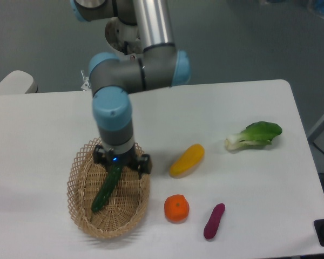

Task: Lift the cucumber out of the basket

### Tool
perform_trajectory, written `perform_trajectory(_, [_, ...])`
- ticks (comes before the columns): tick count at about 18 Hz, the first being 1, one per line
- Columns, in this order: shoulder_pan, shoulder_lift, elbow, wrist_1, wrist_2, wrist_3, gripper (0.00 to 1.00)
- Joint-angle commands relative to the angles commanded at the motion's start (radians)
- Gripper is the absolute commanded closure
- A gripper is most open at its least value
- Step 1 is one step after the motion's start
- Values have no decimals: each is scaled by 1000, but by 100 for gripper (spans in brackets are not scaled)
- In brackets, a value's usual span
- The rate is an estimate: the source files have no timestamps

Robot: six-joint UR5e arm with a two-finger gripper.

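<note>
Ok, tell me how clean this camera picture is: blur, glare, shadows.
Fixed camera view: soft overall focus with slightly fuzzy edges; even, diffuse lighting, only faint shadows under the squash and orange; mild sheen on the cucumber in the basket; the claw above it is dark, so its fingers are hard to make out; the white table looks bright, not blown out.
</note>
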Motion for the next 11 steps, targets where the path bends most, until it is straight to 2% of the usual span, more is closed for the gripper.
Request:
perform_trajectory(9, [-38, -45, -34, 74, 5, 17, 0])
perform_trajectory(11, [-38, -48, -35, 75, 6, 18, 0])
